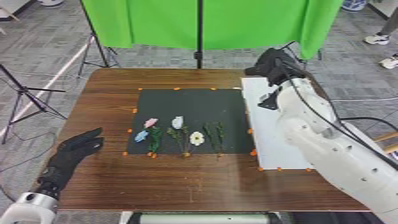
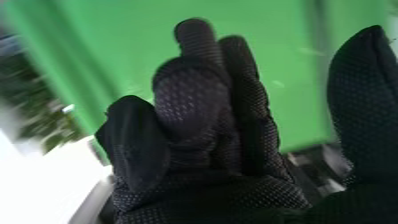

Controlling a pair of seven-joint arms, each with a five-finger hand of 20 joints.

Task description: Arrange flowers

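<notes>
At the far right of the table in the head view, my right hand (image 1: 271, 66) is over the far end of the white board. My left hand (image 1: 78, 145) rests open near the left edge, beside the dark mat. On the mat lie a pink flower (image 1: 151, 122), a blue flower (image 1: 141, 135), a white flower (image 1: 178, 123), a cream flower (image 1: 196, 138) and green stems (image 1: 214, 134). In the right wrist view my right hand (image 2: 209, 165) has relaxed, partly bent fingers, with nothing visible held. Blurred green leaves (image 2: 44, 115) show beside it; I cannot tell what they belong to.
The dark mat (image 1: 182, 105) covers the middle of the table (image 1: 178, 185). A long white board (image 1: 275, 150) lies along the right side, under my right arm. Something dark, not clear in shape, shows at that arm; I cannot tell what it is. A green curtain (image 1: 151, 25) hangs behind.
</notes>
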